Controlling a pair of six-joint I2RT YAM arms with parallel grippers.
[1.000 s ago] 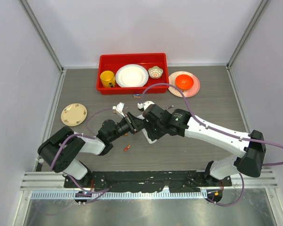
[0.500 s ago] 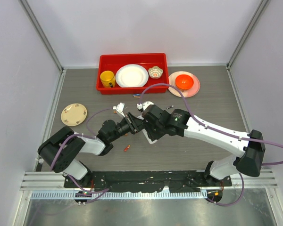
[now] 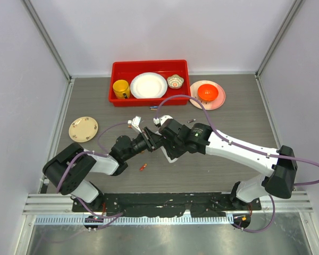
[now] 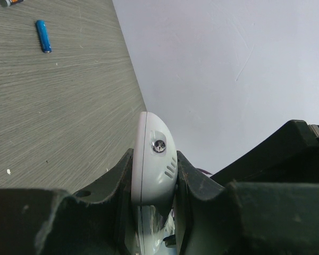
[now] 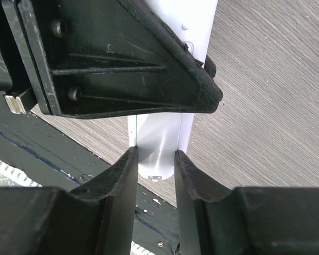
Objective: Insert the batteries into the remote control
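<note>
As my left arm stretches toward 2 o'clock and my right toward 10 o'clock, left gripper (image 4: pixel 154 159) and right gripper (image 5: pixel 156 154) meet mid-table, both clamped on the remote (image 4: pixel 153 175).

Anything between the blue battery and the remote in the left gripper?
No: left wrist view shows bare grey tabletop between blue cylindrical battery and white plastic remote.

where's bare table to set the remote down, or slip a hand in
Widest bare patch: right side, between the pink plate and the right arm. A smaller one lies at the back left, between the red bin and the tan plate. Crowded: the centre, where left gripper and right gripper clamp the remote control, with loose batteries just before the bin.
</note>
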